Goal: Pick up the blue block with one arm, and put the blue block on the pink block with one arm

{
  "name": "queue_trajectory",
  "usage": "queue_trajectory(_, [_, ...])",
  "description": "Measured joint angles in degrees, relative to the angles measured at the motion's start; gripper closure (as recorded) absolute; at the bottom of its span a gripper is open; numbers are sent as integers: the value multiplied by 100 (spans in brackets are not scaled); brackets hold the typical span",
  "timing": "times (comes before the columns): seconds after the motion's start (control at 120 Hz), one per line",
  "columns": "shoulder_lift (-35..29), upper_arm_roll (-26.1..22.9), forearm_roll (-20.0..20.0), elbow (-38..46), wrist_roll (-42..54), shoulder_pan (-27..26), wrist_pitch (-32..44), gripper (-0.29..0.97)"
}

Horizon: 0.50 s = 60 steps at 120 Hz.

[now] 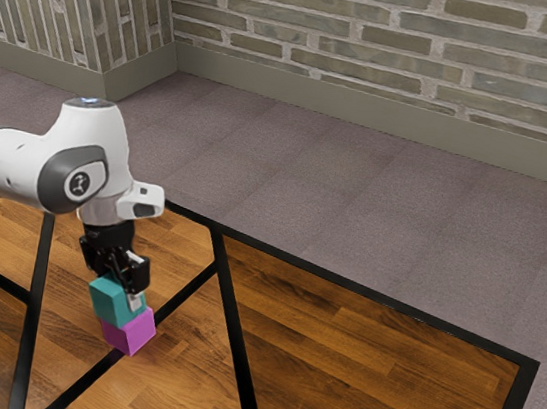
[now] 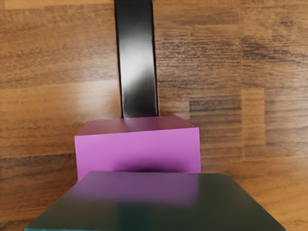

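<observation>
- Blue block (image 1: 106, 302) is held in the hand (image 1: 123, 289), whose fingers grip its upper sides, directly over the pink block (image 1: 135, 334).
- It is cube-like with no long axis, and it stands upright, offset toward the exterior view's left.
- The bench (image 1: 352, 376) lies open to the exterior view's right, and a black strip (image 2: 137, 57) runs beyond the pink block.

Simulated indoor room: brick wall (image 1: 396, 39), grey carpet (image 1: 355, 195), wooden table (image 1: 353, 366).
</observation>
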<state>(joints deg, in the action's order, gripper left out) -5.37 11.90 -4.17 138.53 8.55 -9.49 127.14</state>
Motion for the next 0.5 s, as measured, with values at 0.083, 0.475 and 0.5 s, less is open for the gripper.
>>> queue_trajectory(0.083, [105,18,-3,-75,86,53,35,30])
queue_trajectory(0.475, [125,14,-72,-86,379,107,75,30])
queue_trajectory(0.5, [113,14,-89,-80,390,105,69,30])
